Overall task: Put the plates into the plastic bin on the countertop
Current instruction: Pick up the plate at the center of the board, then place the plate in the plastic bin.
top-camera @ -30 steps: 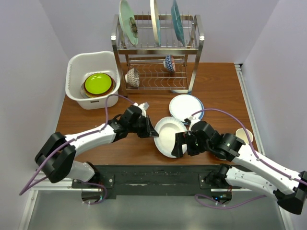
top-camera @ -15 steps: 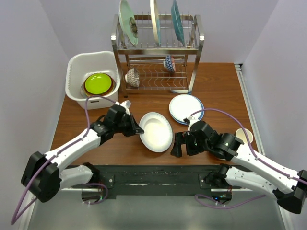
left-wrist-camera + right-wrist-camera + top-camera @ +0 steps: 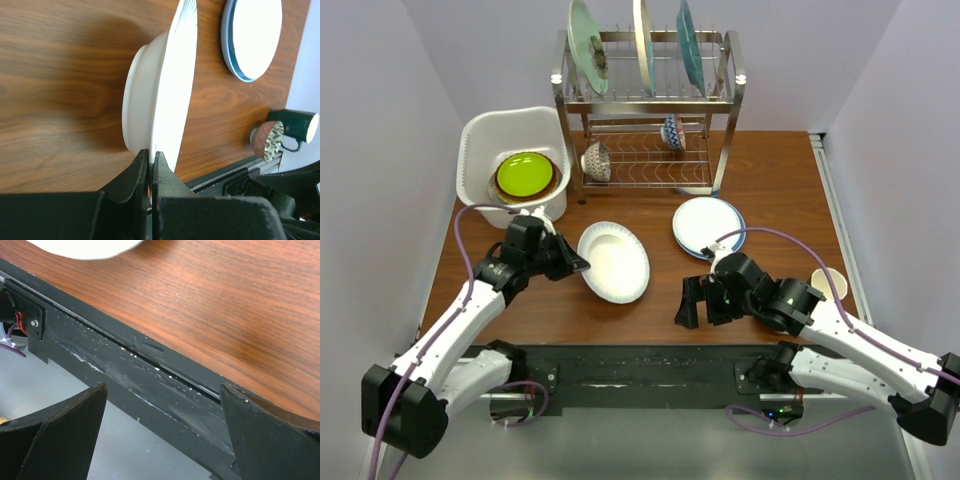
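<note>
the left gripper (image 3: 572, 262) pinches the rim of the white plate (image 3: 615, 262), held tilted above the table (image 3: 770, 170), between the blue-rimmed plate (image 3: 708, 225) and the plastic bin (image 3: 480, 135). it looks thin, light and flexible, probably paper, so a small bite on the rim is enough to hold it. since a second ago it has travelled left, away from the right gripper (image 3: 698, 303), which stays spread wide.

White plate (image 3: 614, 262) carried left across the countertop (image 3: 780, 180), away from the right fingers (image 3: 687, 305), now nearer the plastic bin (image 3: 470, 150)
</note>
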`<state>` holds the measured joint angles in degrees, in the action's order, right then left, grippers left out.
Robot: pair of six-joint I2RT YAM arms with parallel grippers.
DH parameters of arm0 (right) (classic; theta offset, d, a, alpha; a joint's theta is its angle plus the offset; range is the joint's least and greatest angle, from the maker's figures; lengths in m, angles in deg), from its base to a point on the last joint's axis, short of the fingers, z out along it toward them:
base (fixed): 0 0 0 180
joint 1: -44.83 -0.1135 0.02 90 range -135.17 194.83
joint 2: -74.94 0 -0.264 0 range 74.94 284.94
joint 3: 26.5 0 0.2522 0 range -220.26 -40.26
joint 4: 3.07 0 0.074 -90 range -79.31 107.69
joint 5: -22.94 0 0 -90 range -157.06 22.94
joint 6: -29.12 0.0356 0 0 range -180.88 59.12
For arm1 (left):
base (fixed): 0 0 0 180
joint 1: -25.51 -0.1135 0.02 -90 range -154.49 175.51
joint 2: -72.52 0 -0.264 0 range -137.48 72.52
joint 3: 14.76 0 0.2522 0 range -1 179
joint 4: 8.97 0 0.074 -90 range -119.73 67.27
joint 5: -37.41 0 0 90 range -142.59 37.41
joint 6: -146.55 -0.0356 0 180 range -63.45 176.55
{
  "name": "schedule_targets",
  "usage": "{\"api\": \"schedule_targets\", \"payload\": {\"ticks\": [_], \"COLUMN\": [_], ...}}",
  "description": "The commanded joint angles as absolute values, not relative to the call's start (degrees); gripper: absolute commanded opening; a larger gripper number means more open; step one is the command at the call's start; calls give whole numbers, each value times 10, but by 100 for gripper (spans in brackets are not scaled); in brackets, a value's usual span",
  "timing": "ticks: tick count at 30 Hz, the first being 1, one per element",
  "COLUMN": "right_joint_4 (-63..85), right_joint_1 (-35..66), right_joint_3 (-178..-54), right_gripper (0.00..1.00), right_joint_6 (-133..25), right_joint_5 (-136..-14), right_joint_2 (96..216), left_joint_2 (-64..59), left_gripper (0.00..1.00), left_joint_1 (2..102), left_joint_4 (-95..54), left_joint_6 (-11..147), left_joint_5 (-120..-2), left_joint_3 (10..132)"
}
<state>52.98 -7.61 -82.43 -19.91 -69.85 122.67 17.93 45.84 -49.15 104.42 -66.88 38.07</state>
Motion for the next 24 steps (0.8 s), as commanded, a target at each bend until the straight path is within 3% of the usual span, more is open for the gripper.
{"api": "schedule_targets", "payload": {"ticks": [1, 24], "right_joint_4": [511, 502], "right_joint_1": [-76, -76], "right_joint_3": [-818, -812], "right_gripper": [99, 99], "right_joint_6": [-193, -200], "right_joint_5": [-711, -712], "right_joint_2": [1230, 1244], "left_joint_2": [201, 157], "left_gripper": [0, 0], "left_joint_1": [413, 198], "left_joint_4": [-470, -553], "left_joint_6": [1009, 921], "left_joint_5": [-725, -833], "left_joint_3": [446, 602]}}
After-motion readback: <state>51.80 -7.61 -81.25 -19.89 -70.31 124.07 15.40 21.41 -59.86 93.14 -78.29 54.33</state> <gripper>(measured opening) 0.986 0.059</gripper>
